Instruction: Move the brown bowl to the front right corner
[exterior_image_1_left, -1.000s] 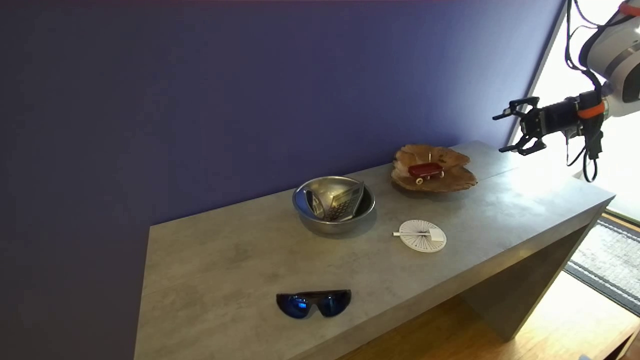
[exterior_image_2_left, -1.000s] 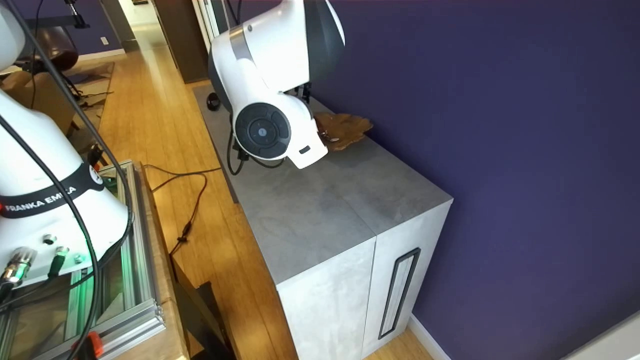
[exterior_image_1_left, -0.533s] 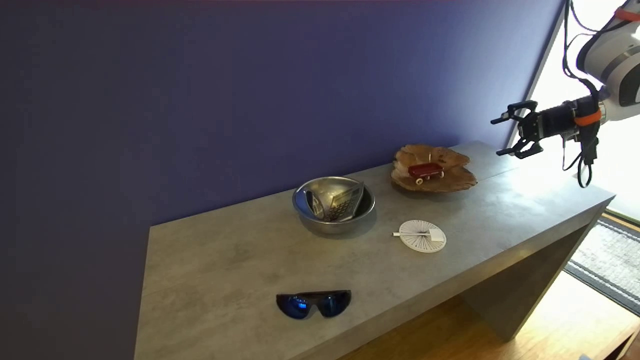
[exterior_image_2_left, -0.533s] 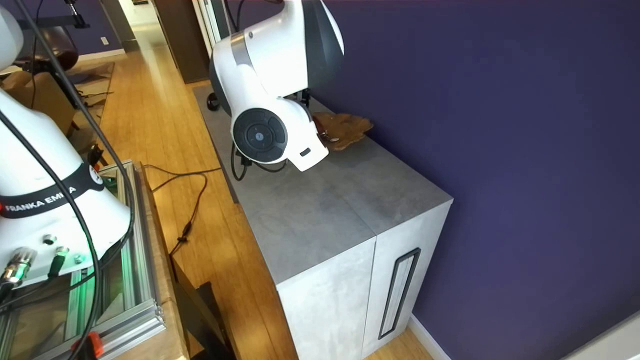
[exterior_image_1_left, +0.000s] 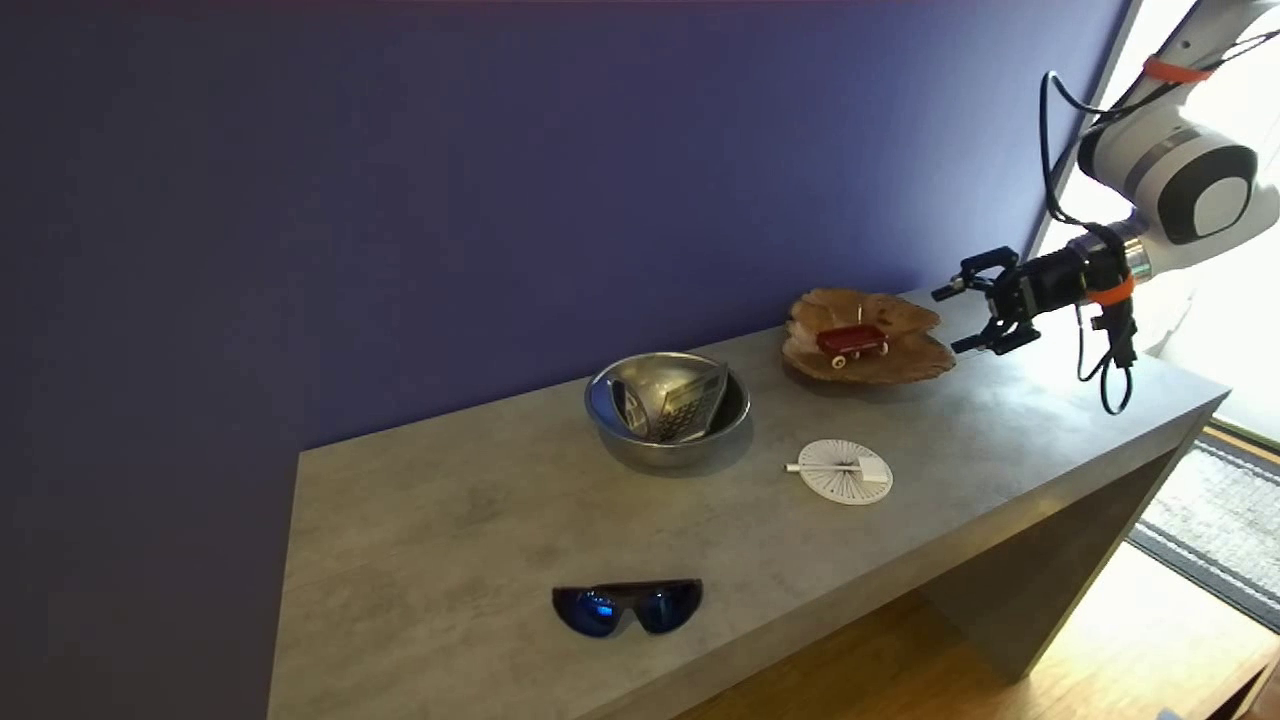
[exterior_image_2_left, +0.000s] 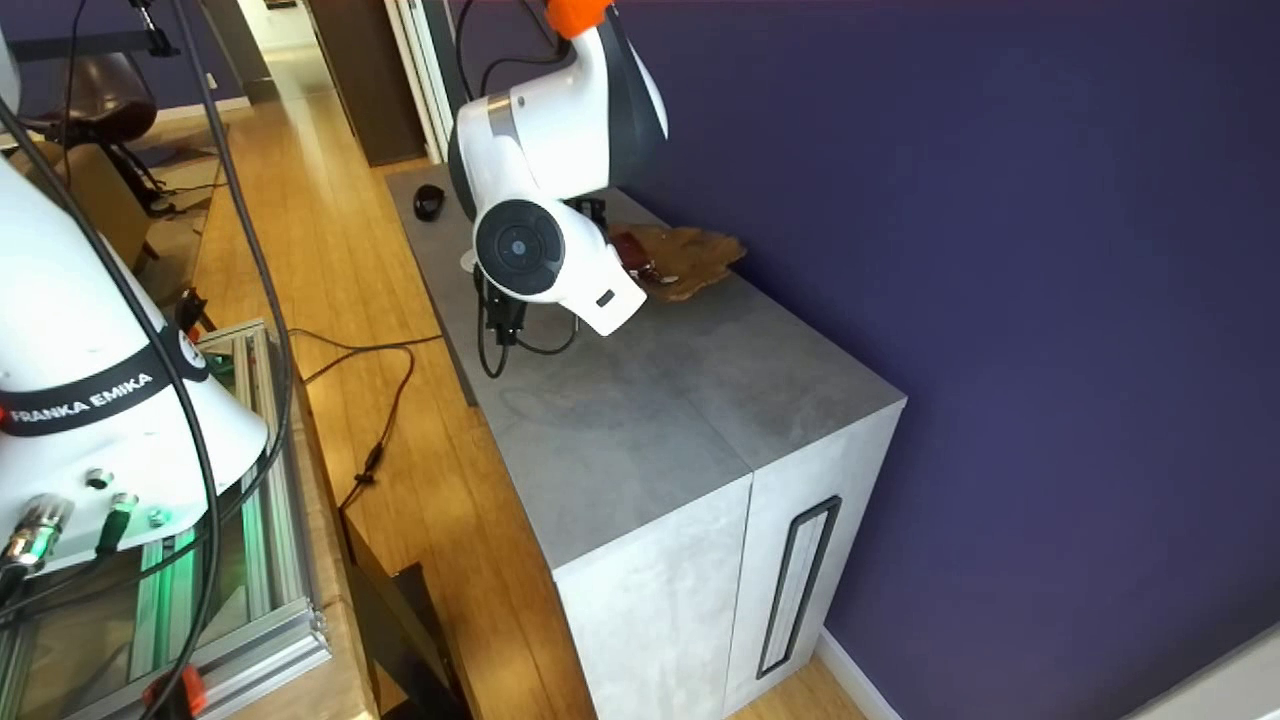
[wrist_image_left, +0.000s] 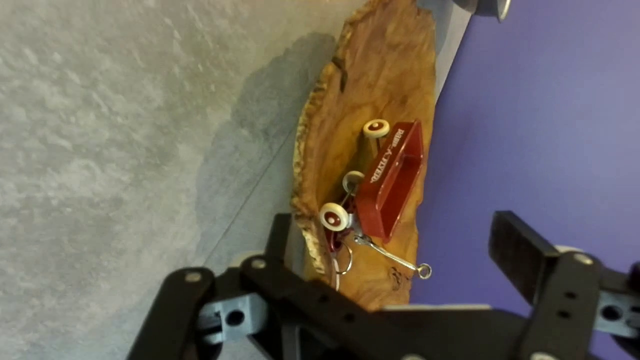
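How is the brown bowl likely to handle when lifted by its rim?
The brown bowl is streaked like wood, so it is probably stiff. Its uneven rim may sit crookedly in the jaws, letting it tilt. The red toy wagon inside has wheels, so it could roll if the bowl tips.

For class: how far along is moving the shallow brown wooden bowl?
Done: nothing visible; the brown bowl sits by the purple wall, holding a red toy wagon. In hand: nothing gripped; the black two-fingered gripper hangs near the bowl, open. Left: grasping, carrying, placing at the front right corner of the grey table.
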